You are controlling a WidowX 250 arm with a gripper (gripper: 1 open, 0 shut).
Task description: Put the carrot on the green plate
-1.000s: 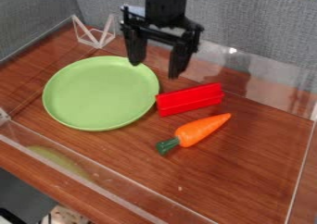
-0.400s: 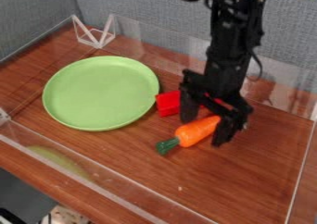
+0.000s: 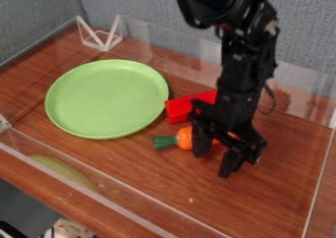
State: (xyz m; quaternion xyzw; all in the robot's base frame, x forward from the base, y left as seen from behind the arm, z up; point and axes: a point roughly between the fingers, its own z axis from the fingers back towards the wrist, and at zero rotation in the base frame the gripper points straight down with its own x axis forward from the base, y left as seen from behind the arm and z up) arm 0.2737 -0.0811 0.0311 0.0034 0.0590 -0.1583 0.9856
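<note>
Standing room: glossy brown wooden tabletop (image 3: 92,173) is bare in front and at right; clear acrylic walls (image 3: 262,70) fence its edges.
Carrot: small orange plastic toy carrot (image 3: 186,137) lies on the wood just right of the round lime-green plate (image 3: 105,97), apart from its rim.
Carrot axis: roughly level across the view; dark green stem end points left toward the plate, and the tapered end is hidden behind the fingers.
Gripper: black two-finger gripper (image 3: 221,148) points down over the carrot, fingers partly open astride it; whether they pinch it, I cannot tell.
Neighbours: red rectangular block (image 3: 183,108) sits just behind the carrot; white wire stand (image 3: 98,30) at far left corner.
Writing: none readable.
</note>
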